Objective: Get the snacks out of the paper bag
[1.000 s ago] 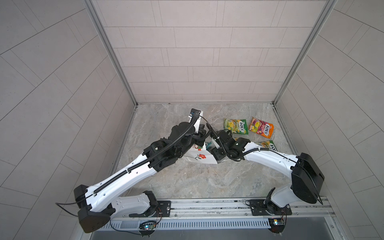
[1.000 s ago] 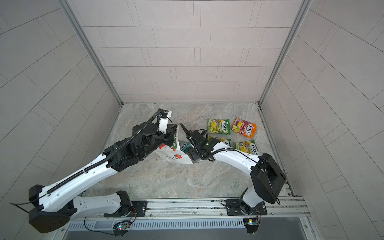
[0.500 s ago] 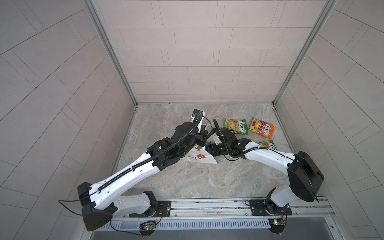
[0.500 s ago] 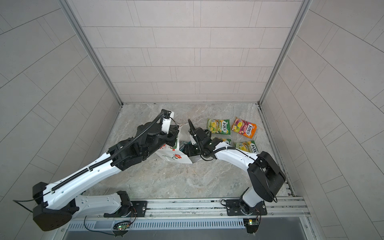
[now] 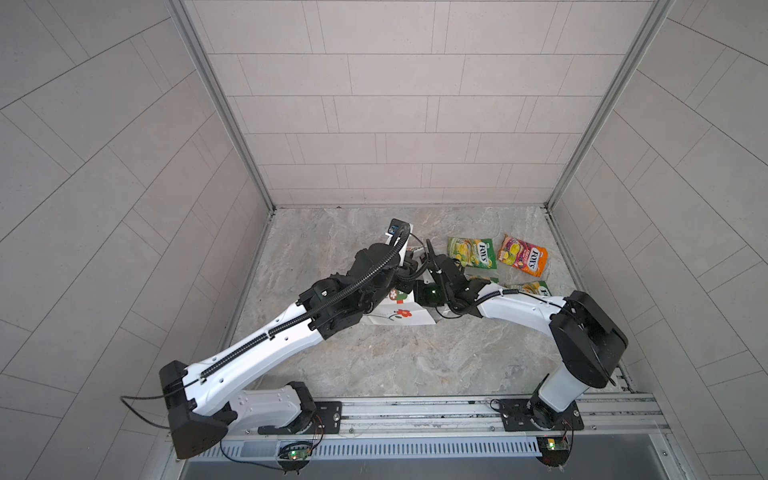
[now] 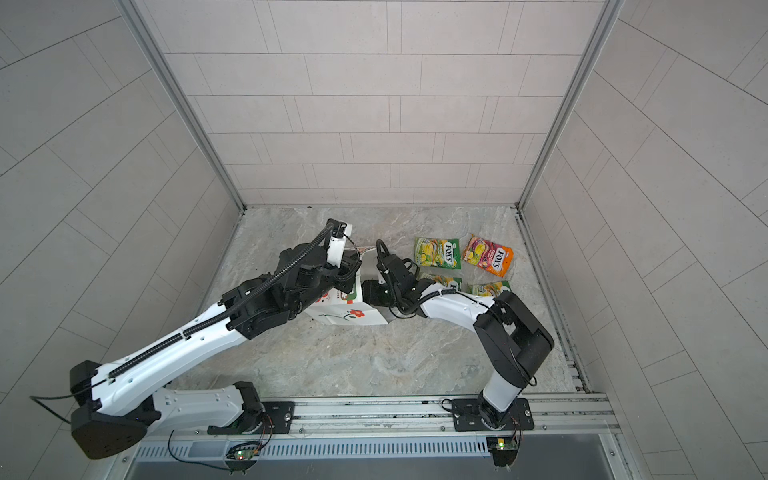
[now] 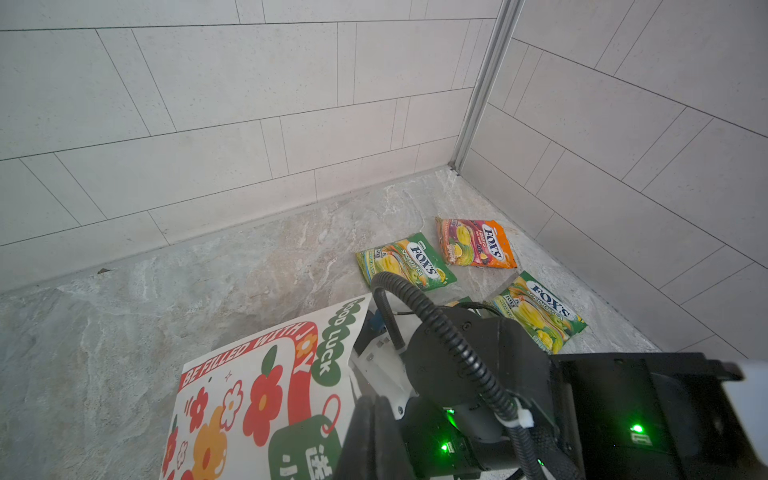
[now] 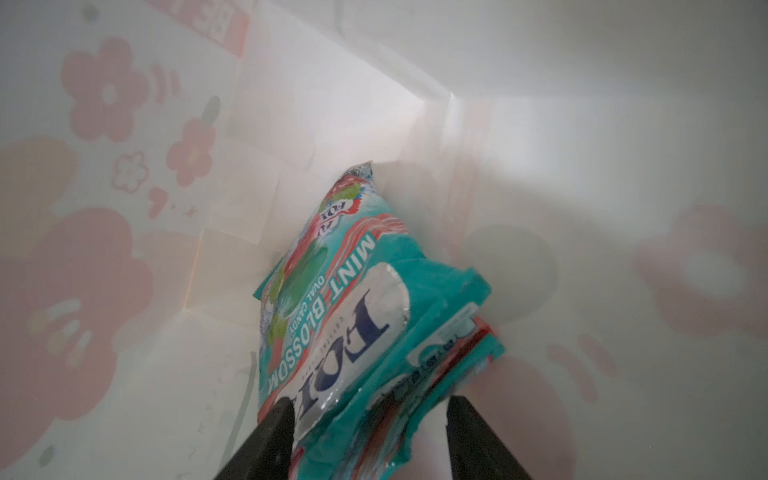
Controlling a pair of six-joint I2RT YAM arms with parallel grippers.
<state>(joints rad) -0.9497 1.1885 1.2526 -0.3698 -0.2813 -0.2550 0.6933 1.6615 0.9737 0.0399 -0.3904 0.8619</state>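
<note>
Top views first. The paper bag (image 5: 401, 314) sits on the marble table (image 5: 374, 365) with its red-flower face towards the camera, and both arms meet at it. To the right of the bag I count four snacks out on the table in both top views. A green-yellow packet (image 5: 471, 252) and the orange-pink packet (image 5: 523, 260) lie farther back. A second green-yellow packet (image 6: 443, 281) and a third green-yellow packet (image 6: 490, 287) lie nearer, partly hidden behind the right arm (image 5: 519, 307). Both grippers are partly hidden here.

Left wrist now. The left gripper (image 7: 374, 415) has its fingers pressed together at the bag's printed rim, pinching the paper as far as I can see. The four packets lie past the bag.

Right wrist, and I'm looking inside the bag. Two teal-red packets (image 8: 353, 311) are stacked in there, leaning towards its far corner. The right gripper (image 8: 374, 436) stands half wide, one finger either side of their near end. I can't tell whether it's squeezing them.
</note>
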